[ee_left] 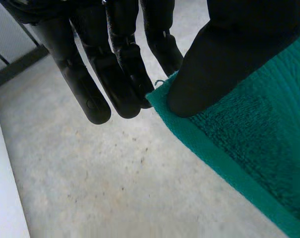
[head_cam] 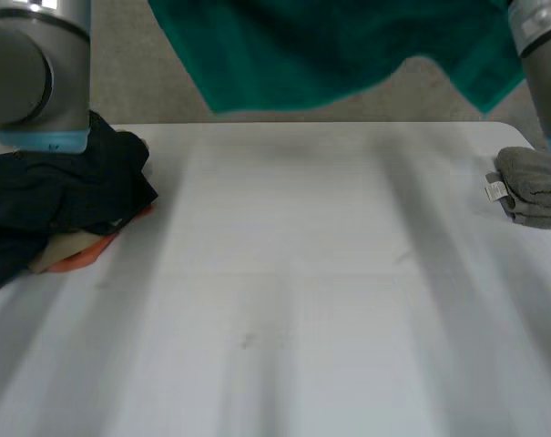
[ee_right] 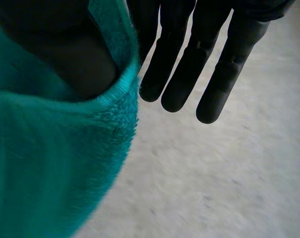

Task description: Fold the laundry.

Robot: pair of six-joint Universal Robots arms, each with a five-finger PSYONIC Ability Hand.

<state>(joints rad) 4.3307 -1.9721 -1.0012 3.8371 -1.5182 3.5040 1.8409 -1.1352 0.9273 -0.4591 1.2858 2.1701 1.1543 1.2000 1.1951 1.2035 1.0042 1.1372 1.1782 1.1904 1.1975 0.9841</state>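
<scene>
Above the worktop's far edge: a teal terry-cloth towel (head_cam: 330, 45) hung spread in the air, apparently clear of the white worktop (head_cam: 302, 291).
Step, as judged: laying the towel flat. Both hands should travel level and together with the top edge taut, so it lands smooth on the bare middle.
Left hand (ee_left: 115, 69): thumb pinched a hemmed towel corner against straight fingers.
Right hand (ee_right: 209, 54): thumb tucked into the towel's edge, pinching it against the nearest finger.
Arms: left arm (head_cam: 29, 64) and right arm (head_cam: 544, 45) stood raised.
Either side: heap of dark clothes (head_cam: 66, 196) left, folded grey cloth (head_cam: 535, 187) right.
</scene>
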